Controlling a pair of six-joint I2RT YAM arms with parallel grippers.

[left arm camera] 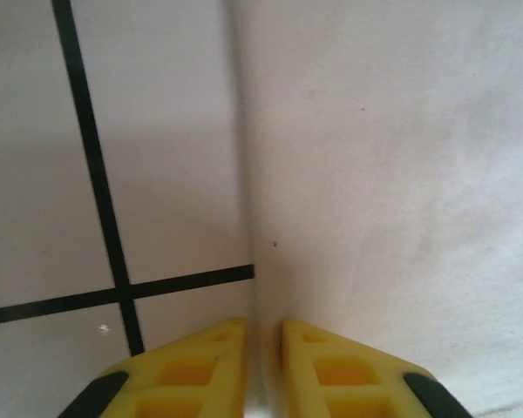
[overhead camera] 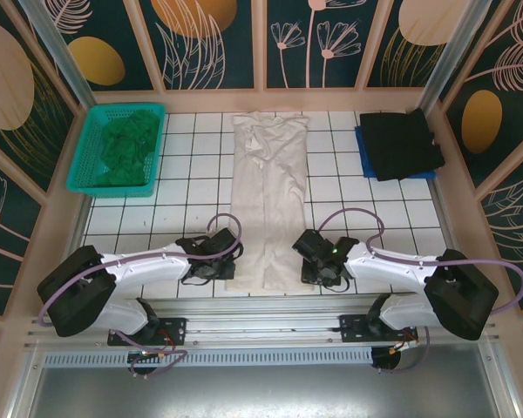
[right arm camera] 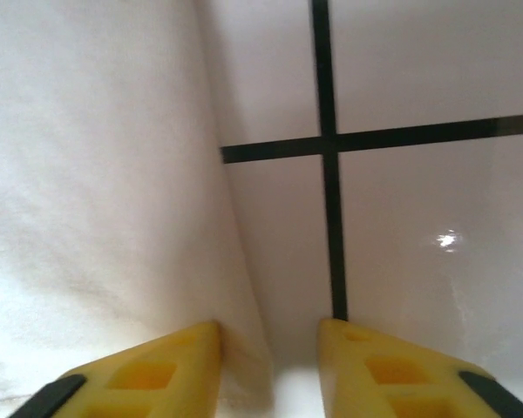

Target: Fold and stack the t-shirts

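From above, the large, soft cream-white t-shirt [overhead camera: 268, 200] lies as a long narrow strip down the middle of the white tiled table [overhead camera: 375, 209], its long axis running near to far. The left gripper [overhead camera: 220, 261] sits at the strip's near left edge and the right gripper [overhead camera: 309, 259] at its near right edge, each equally close to its own side. A folded black t-shirt [overhead camera: 399, 144] rests at the far right. A crumpled dark green t-shirt [overhead camera: 126, 144] fills the teal plastic mesh basket [overhead camera: 113, 189] at the far left.

At the left wrist, the left gripper [left arm camera: 263, 348] has its yellow fingers drawn almost together on the cream-white t-shirt [left arm camera: 392, 174], apparently pinching its edge.

At the right wrist, the right gripper [right arm camera: 270, 357] stands moderately apart, astride the edge of the cream-white t-shirt [right arm camera: 87, 174] with no pinch evident. The likely next move is to carry the near end toward the far end.
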